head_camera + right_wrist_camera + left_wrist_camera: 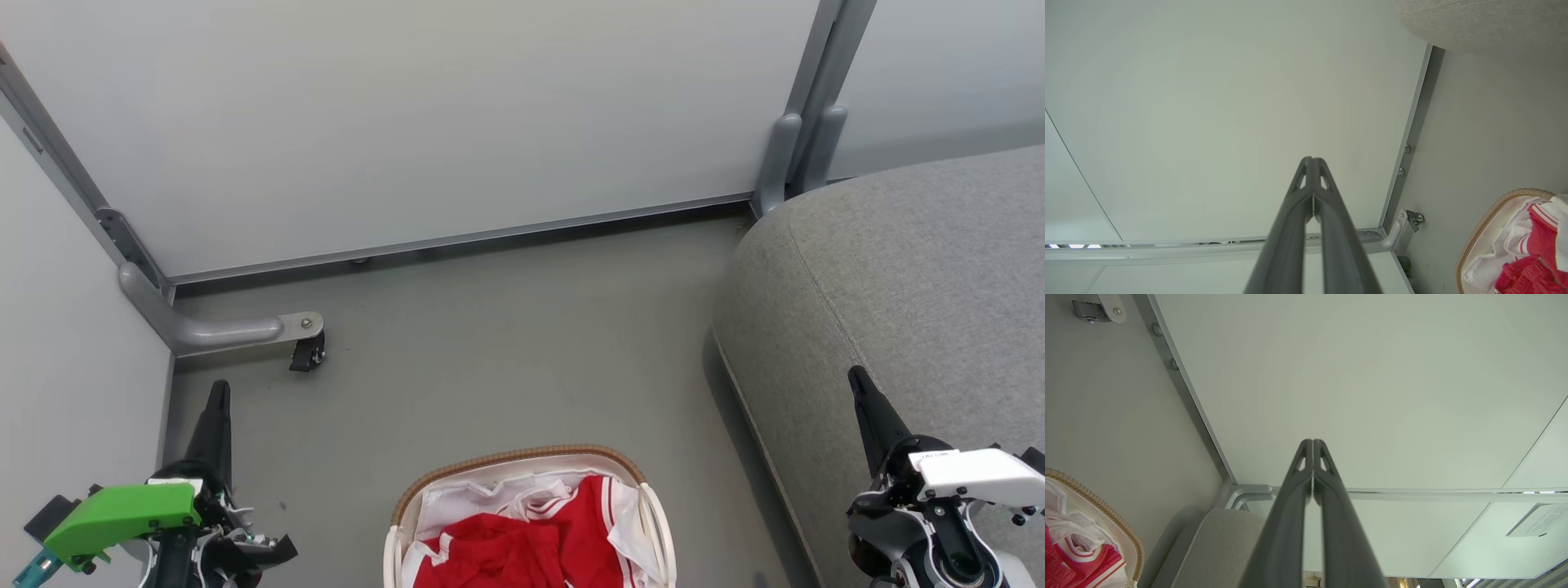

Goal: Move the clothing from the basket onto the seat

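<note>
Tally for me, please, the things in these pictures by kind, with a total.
Grippers: 2 (left gripper, right gripper)
Basket: 1
Clothing pile, red and white: 1
Couch seat: 1
Caster wheel: 1
Total: 6

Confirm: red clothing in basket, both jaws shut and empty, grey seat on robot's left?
Wrong side: the head view shows the seat on the robot's right. Rest stands: clothing in the basket, left gripper and right gripper shut, empty.
</note>
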You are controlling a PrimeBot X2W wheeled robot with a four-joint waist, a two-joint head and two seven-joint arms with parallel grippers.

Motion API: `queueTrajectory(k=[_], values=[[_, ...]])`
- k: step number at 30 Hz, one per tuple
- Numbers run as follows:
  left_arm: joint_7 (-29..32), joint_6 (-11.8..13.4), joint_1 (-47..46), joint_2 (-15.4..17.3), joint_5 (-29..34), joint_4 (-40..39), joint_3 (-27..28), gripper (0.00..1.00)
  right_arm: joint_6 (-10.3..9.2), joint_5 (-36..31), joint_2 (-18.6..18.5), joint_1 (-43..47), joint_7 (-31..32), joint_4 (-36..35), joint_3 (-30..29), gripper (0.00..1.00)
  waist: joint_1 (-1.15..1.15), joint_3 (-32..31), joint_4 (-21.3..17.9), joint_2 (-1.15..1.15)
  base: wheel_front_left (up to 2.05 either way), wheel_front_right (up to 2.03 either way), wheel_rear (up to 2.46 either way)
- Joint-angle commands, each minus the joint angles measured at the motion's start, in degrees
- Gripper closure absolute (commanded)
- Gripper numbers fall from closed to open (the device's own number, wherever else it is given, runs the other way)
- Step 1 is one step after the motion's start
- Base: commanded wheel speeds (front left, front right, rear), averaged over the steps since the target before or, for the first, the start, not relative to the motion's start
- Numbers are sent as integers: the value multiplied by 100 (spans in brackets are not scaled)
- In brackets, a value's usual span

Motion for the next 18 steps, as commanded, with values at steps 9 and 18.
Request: queueTrajectory(k=[9,18], values=[[-80,15,175,-33,34,199,-106,0,-2,-35,69,180,-77,208,73,0,0,-3,0,0,0,0,0],[-337,11,269,-27,232,110,-331,0,-2,-315,56,229,-336,244,156,0,0,-15,1,0,0,0,0]])
